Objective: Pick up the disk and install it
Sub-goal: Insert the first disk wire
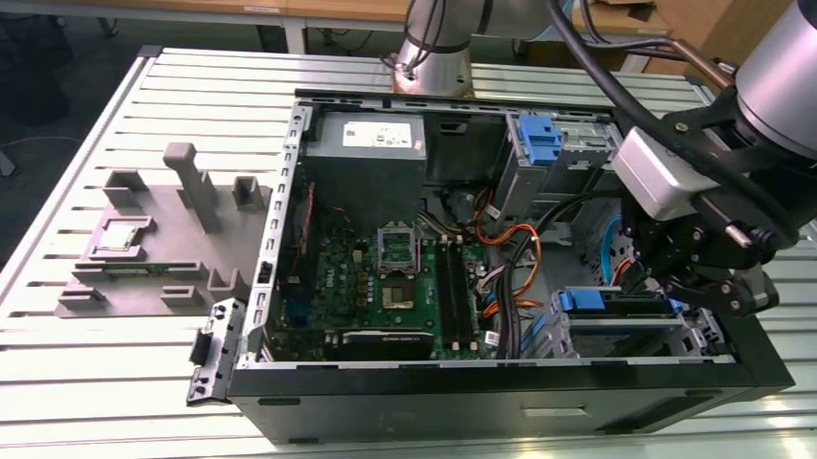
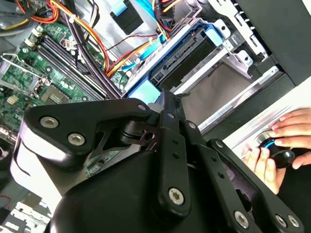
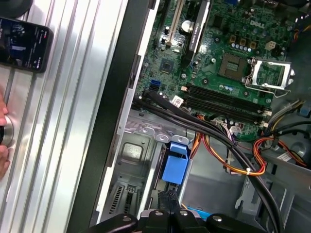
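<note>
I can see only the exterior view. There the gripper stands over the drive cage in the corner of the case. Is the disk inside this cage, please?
Observer: Yes. In the second wrist view the disk lies inside the silver cage, blue carrier around it.
Operator: How near is the gripper to it?
Observer: In the first wrist view the gripper is just short of the carrier's blue tab; contact I cannot tell.
Operator: Is any person close?
Observer: In the second wrist view a hand rests on a black knob outside the case.
</note>
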Controlling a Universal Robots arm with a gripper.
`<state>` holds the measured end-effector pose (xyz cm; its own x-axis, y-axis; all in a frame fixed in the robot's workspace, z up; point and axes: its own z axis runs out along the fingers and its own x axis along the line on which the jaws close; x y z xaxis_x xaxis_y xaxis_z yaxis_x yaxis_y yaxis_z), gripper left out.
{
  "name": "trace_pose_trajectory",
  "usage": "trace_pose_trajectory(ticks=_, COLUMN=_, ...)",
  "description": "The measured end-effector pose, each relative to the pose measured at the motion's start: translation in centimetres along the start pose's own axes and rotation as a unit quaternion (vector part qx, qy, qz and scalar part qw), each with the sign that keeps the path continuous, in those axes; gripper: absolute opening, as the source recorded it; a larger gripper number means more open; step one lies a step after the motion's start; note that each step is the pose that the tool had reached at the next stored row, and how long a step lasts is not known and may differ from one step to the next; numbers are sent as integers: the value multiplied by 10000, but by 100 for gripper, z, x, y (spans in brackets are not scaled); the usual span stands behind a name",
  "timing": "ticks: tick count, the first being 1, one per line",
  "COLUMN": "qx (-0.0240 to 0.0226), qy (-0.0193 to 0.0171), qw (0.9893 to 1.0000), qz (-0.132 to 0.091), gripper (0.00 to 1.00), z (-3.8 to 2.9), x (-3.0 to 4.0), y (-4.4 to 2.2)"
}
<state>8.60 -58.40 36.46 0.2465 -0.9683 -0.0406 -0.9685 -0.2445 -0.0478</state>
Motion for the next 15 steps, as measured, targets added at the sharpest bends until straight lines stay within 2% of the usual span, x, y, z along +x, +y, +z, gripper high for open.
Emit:
trace_pose_trajectory(ticks=4, qx=-10, qy=-12, qw=9997, qz=-249, gripper=10, z=0, x=0, y=-1)
trace_pose_trajectory(ticks=8, qx=-20, qy=-24, qw=9987, qz=-509, gripper=10, z=0, x=0, y=-1)
trace_pose_trajectory(ticks=15, qx=-22, qy=-26, qw=9985, qz=-549, gripper=10, z=0, x=0, y=-1)
